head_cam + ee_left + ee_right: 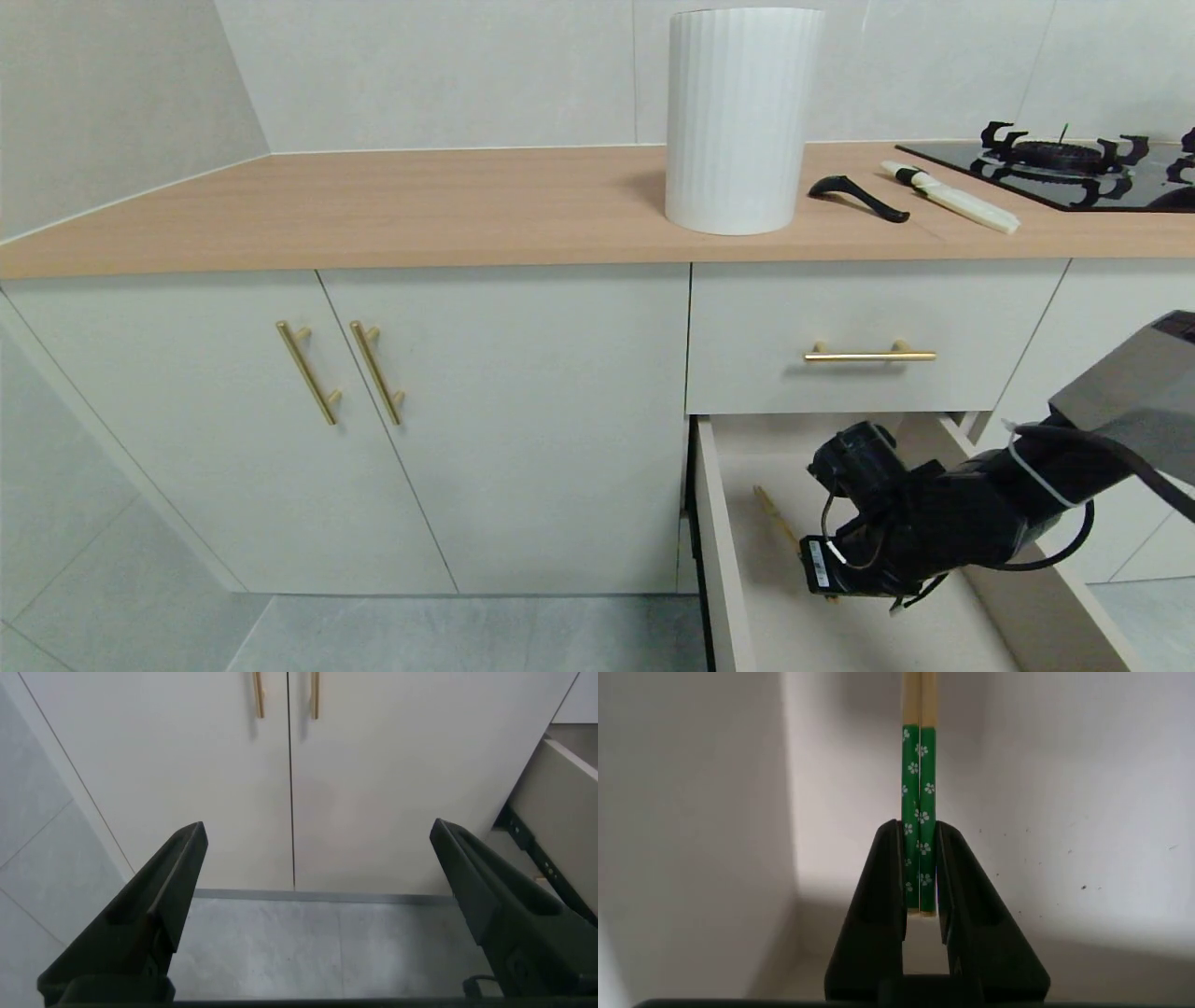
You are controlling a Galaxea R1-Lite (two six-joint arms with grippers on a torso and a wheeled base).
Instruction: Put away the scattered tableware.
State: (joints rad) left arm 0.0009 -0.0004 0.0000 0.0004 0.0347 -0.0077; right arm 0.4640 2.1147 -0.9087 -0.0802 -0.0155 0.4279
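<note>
Right gripper (920, 833) is inside the open drawer (721, 551), pinching a pair of green-ended chopsticks (920, 761) near one end. The sticks run over the drawer bottom toward its left wall; cannot tell whether they touch it. Left gripper (318, 835) is spread wide, holding nothing, facing the cupboard doors (374, 784). On the worktop (373, 210), a black utensil (857, 197) and white knife (948, 196) lie between a white canister (742, 121) and the hob (1074, 173).
</note>
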